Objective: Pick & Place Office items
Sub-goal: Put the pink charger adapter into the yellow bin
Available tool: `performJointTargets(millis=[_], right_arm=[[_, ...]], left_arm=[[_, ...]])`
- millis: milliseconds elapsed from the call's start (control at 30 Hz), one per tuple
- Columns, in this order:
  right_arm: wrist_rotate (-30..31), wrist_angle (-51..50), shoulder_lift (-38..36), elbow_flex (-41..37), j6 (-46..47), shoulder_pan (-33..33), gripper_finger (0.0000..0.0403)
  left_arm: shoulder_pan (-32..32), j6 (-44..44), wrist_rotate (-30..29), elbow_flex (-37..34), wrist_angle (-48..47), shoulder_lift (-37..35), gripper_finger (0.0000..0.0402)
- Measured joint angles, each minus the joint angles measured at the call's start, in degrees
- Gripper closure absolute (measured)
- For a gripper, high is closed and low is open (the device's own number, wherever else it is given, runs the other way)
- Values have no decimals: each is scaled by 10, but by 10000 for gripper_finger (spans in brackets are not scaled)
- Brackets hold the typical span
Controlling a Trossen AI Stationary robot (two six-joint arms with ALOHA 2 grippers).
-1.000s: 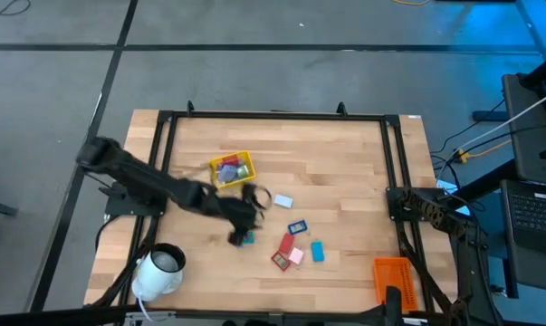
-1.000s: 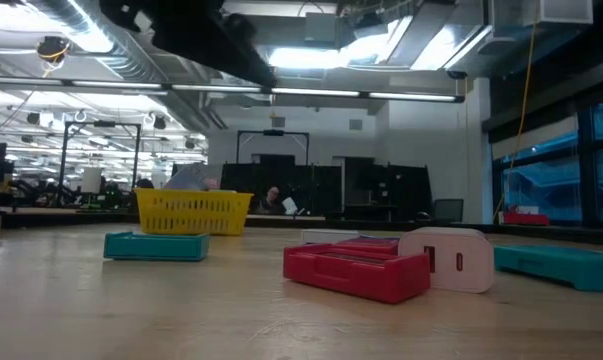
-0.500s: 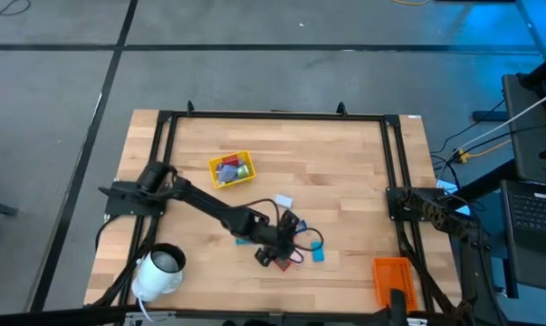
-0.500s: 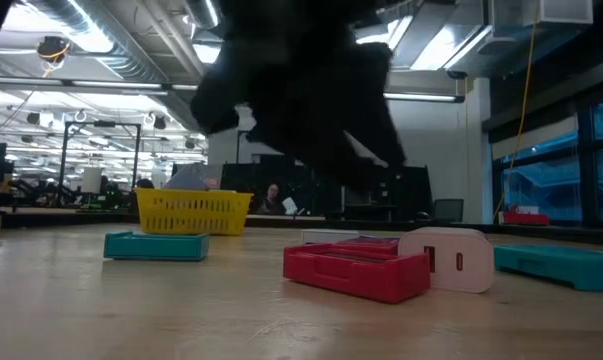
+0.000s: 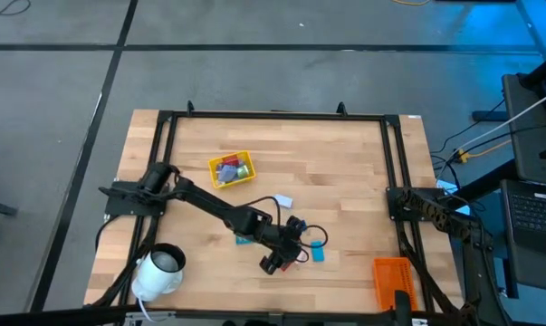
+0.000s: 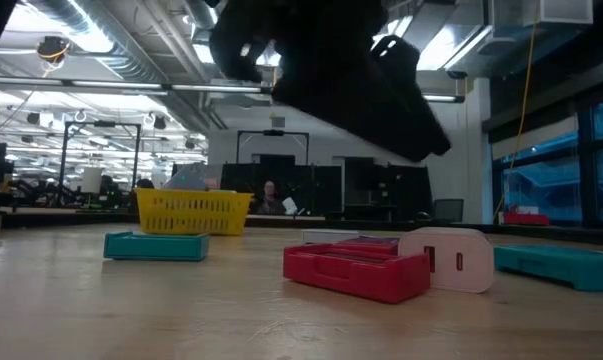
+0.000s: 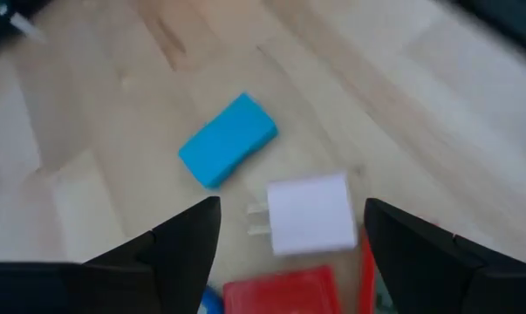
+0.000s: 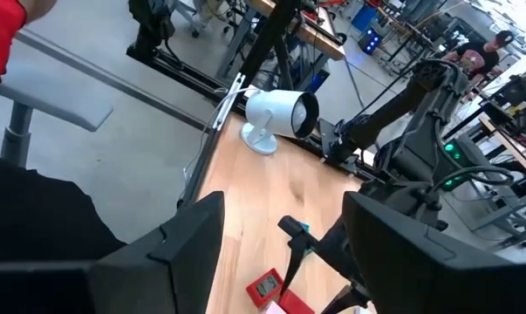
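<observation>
The left arm reaches from its base at the left edge of the table (image 5: 345,145) diagonally toward the middle front. Its elbow is low and the wrist bends down over a small group of office items. The left gripper (image 5: 286,258) hangs just above them, and its fingers (image 7: 188,240) stand wide apart with nothing between them. In the left wrist view, a white piece (image 7: 310,214) with two small prongs lies on the wood between the fingers. A light blue piece (image 7: 228,139) lies a little farther ahead, and a red piece (image 7: 284,292) is near the fingers.

In the low view the same arm is a dark mass above the red piece and the white one beside it. A teal piece (image 6: 156,246) lies apart on the left, in front of the yellow basket (image 6: 193,211). This basket holds some more coloured pieces.

The right arm rests folded at the right edge of the table, and the right gripper (image 8: 284,253) points across the table. Its jaws are apart and empty. An orange tray (image 5: 392,276) lies at the front right corner, and a white lamp-like roll (image 5: 159,269) at the front left.

I cannot read any brand, label or writing on the pieces.
</observation>
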Motion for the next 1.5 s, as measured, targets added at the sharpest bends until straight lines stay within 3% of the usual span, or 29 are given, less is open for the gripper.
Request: performJointTargets(millis=[400,1000,1133,1333,1500], right_arm=[[0,0,0,0,1,-1,164],[-2,1,0,0,15,-1,164],[-2,1,0,0,16,-1,164],[-2,2,0,0,17,-1,164],[-2,2,0,0,17,-1,164]], left_arm=[[7,-29,19,-1,40,43,76],[8,-42,46,1,74,84,75],[13,-38,48,0,69,87,85],[13,-38,46,0,71,86,142],[13,-40,48,0,74,86,143]])
